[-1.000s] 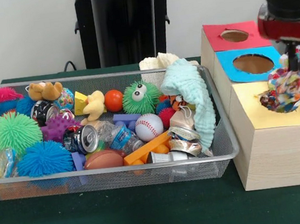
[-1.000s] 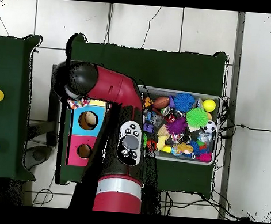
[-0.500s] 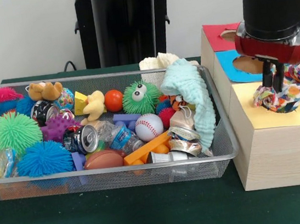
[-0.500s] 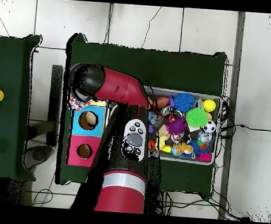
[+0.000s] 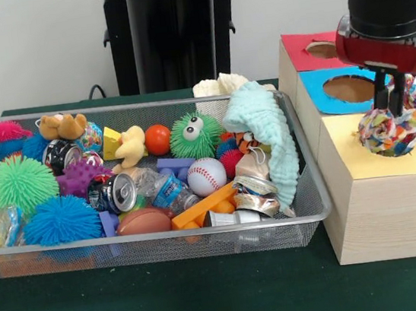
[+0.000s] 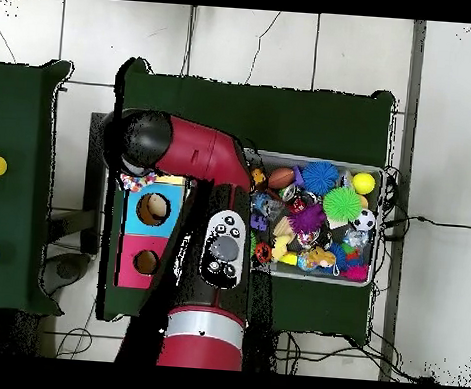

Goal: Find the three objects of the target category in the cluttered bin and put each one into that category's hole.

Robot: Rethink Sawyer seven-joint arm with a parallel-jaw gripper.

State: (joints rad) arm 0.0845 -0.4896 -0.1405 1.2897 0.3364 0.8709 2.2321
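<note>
My gripper (image 5: 391, 110) is over the hole of the yellow-topped box (image 5: 378, 167), the nearest box at the right of the front view. It is shut on a multicoloured textile bundle (image 5: 402, 128) of confetti cloth and braided rope, which rests in the hole's mouth and bulges above it. In the overhead view the bundle (image 6: 132, 182) peeks out beside the arm's wrist (image 6: 143, 144), and the gripper is hidden under the arm. The wire mesh bin (image 5: 150, 238) lies left of the boxes, full of toys.
Blue-topped (image 5: 349, 88) and red-topped (image 5: 322, 49) boxes with round holes stand behind the yellow one. A mint-green waffle cloth (image 5: 266, 129) drapes over the bin's right end, a cream cloth (image 5: 214, 85) behind it. Cans, spiky balls and a baseball (image 5: 206, 176) fill the bin.
The gripper swung left over the yellow box, then back a little to the right. The bundle has gone from hanging over the hole to sitting bunched in its mouth.
</note>
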